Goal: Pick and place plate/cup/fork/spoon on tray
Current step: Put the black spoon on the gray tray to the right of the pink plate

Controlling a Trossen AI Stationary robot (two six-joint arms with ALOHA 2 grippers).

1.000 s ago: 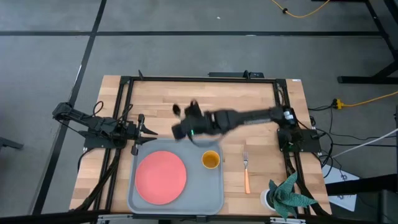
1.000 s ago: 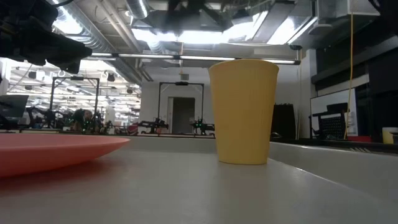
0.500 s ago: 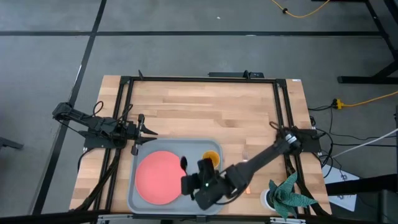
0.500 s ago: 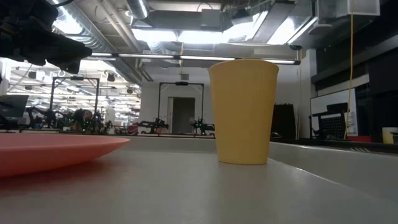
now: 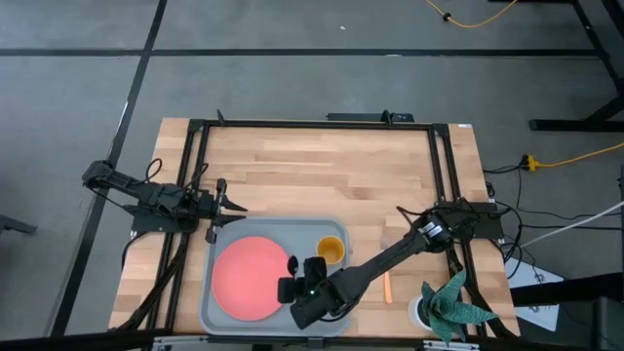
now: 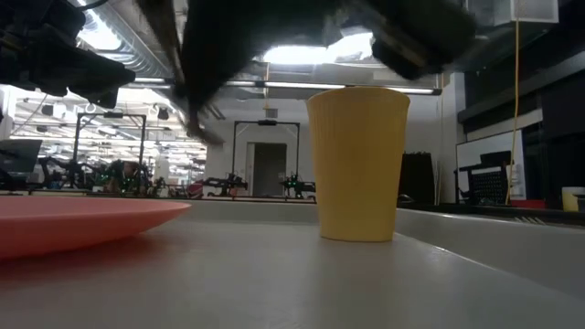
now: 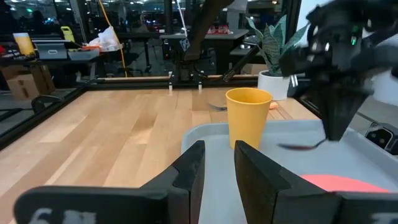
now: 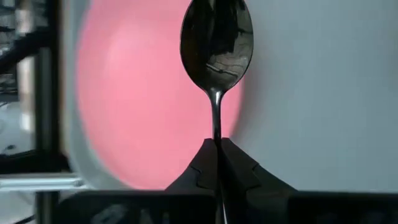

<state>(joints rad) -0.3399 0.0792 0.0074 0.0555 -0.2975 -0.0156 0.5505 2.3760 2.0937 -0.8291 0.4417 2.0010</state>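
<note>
The grey tray lies at the table's near middle. The coral plate rests flat on its left half and the orange-yellow cup stands upright at its far right. My right gripper is over the tray, just right of the plate, shut on the dark spoon, whose bowl is above the plate's right edge. The fork lies on the wood right of the tray, half hidden by the right arm. My left gripper waits at the tray's far left corner, its fingers a little apart. My right gripper pinches the spoon's thin handle between its two fingertips, a short way behind the bowl. The fingers come from above, pointing down. The spoon sticks out about level from them, lifted clear of plate and tray.
A white pot with a green plant stands at the table's near right corner. The black frame rails run around the table's working area. Bare wood lies between the tray and the far rail.
My right gripper has swung from above the table's middle toward the near edge and down over the tray, carrying the spoon. In the last half second it has shifted slightly toward the plate. It now shows lower and larger in the low view.
</note>
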